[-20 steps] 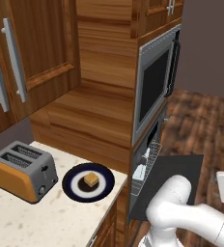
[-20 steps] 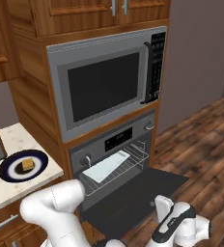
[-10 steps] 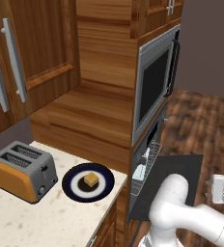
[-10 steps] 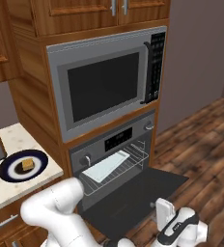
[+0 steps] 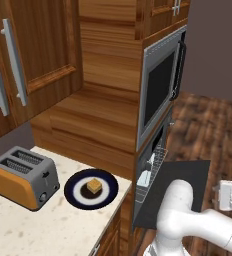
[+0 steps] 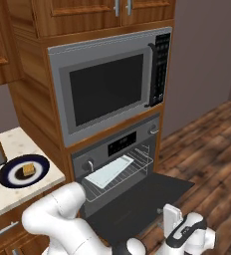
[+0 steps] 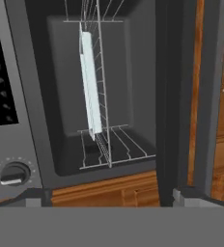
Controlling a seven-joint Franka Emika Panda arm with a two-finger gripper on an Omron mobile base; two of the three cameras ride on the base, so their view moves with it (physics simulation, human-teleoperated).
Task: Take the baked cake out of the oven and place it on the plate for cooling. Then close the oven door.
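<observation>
Left base view: the baked cake (image 5: 93,186) sits on the plate (image 5: 74,192), well apart from the gripper (image 5: 227,195).

Right base view: the oven door (image 6: 142,198) hangs open.

Hand view: spread, empty fingers face the oven (image 7: 51,72), with its baking tray (image 7: 91,89) ahead.

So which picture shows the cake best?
The left base view: the cake sits close, in the middle of the plate. The right base view shows it small near the left edge.

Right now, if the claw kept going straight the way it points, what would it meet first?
Probably the pale baking tray on the wire rack inside the open oven. The hand view looks straight into the cavity, past the lowered oven door; depth is hard to judge.
</observation>
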